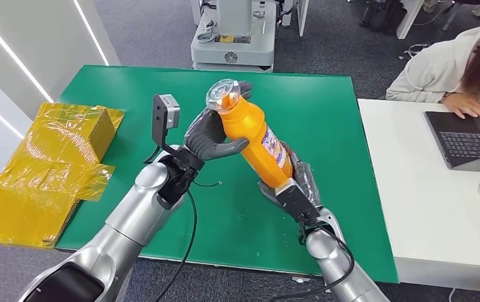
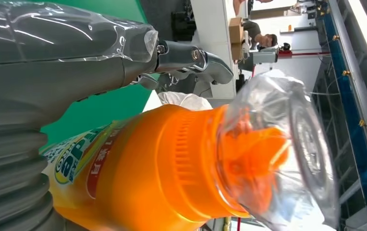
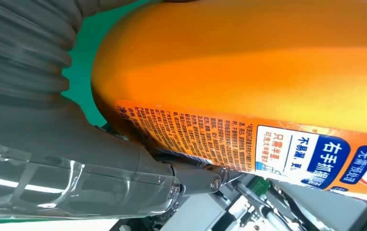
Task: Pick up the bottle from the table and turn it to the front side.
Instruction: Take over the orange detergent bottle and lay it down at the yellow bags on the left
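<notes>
An orange bottle (image 1: 255,133) with a clear cap over its nozzle is held tilted above the green table (image 1: 325,113), cap end up and away from me. My left hand (image 1: 215,135) grips its upper part near the neck, thumb and fingers wrapped around it. My right hand (image 1: 294,185) holds its lower body from underneath. In the left wrist view the orange bottle (image 2: 171,168) and its clear cap (image 2: 287,149) sit close beside my left hand (image 2: 51,86). In the right wrist view the bottle's printed label (image 3: 229,139) faces the camera, with my right hand (image 3: 75,168) beneath it.
Crumpled yellow wrapping (image 1: 42,170) lies over the table's left edge. A white desk (image 1: 426,207) adjoins the table on the right, with a laptop (image 1: 470,138) and a seated person (image 1: 451,63). A grey machine base (image 1: 234,38) stands beyond the far edge.
</notes>
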`<state>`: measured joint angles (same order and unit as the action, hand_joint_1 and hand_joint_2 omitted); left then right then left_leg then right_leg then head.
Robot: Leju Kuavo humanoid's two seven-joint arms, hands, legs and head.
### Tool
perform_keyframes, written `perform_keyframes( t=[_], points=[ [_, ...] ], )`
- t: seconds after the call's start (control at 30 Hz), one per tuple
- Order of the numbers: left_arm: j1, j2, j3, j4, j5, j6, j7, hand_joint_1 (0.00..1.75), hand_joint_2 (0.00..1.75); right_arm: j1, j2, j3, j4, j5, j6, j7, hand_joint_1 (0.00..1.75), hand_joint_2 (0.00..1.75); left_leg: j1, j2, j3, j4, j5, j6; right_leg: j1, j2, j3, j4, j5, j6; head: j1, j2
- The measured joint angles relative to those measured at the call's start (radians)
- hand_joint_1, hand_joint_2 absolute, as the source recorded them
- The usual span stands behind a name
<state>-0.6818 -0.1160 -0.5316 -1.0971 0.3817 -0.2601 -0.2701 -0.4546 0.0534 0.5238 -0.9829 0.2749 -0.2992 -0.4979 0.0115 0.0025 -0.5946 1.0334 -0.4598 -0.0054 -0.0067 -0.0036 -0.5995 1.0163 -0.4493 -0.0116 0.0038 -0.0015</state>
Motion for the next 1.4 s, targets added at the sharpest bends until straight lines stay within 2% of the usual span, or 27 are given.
perform_keyframes(
  t=[0.6, 0.73, 1.27, 1.3, 1.4],
  points=[
    [-0.018, -0.028, -0.018, 0.003, 0.014, -0.007, 0.009, 0.03, 1.75, -0.054, 0.044, 0.002, 0.060, 0.007, -0.013, 0.024, 1.75, 1.75, 0.000, 0.000, 0.000, 0.000, 0.000, 0.000, 0.000, 0.000, 0.000, 0.000, 0.000, 0.000, 0.000, 0.000],
    [-0.018, -0.029, -0.018, -0.006, 0.024, -0.007, 0.023, 1.74, 1.75, -0.075, 0.058, 0.004, 0.099, 0.012, -0.025, 0.029, 1.75, 1.75, 0.000, 0.000, 0.000, 0.000, 0.000, 0.000, 0.000, 0.000, 0.000, 0.000, 0.000, 0.000, 0.000, 0.000],
    [-0.017, -0.031, -0.017, -0.019, 0.058, 0.038, 0.042, 1.75, 1.75, -0.096, 0.079, 0.005, 0.142, 0.015, -0.033, 0.041, 1.75, 1.75, 0.000, 0.000, 0.000, 0.000, 0.000, 0.000, 0.000, 0.000, 0.000, 0.000, 0.000, 0.000, 0.000, 0.000],
    [-0.017, -0.031, -0.017, -0.019, 0.058, 0.039, 0.042, 1.75, 1.75, -0.097, 0.079, 0.006, 0.143, 0.015, -0.033, 0.041, 1.67, 1.75, 0.000, 0.000, 0.000, 0.000, 0.000, 0.000, 0.000, 0.000, 0.000, 0.000, 0.000, 0.000, 0.000, 0.000],
    [-0.017, -0.030, -0.017, -0.019, 0.051, 0.044, 0.036, 1.75, 1.75, -0.099, 0.079, 0.006, 0.146, 0.004, -0.025, 0.037, 0.40, 1.75, 0.000, 0.000, 0.000, 0.000, 0.000, 0.000, 0.000, 0.000, 0.000, 0.000, 0.000, 0.000, 0.000, 0.000]
  ],
)
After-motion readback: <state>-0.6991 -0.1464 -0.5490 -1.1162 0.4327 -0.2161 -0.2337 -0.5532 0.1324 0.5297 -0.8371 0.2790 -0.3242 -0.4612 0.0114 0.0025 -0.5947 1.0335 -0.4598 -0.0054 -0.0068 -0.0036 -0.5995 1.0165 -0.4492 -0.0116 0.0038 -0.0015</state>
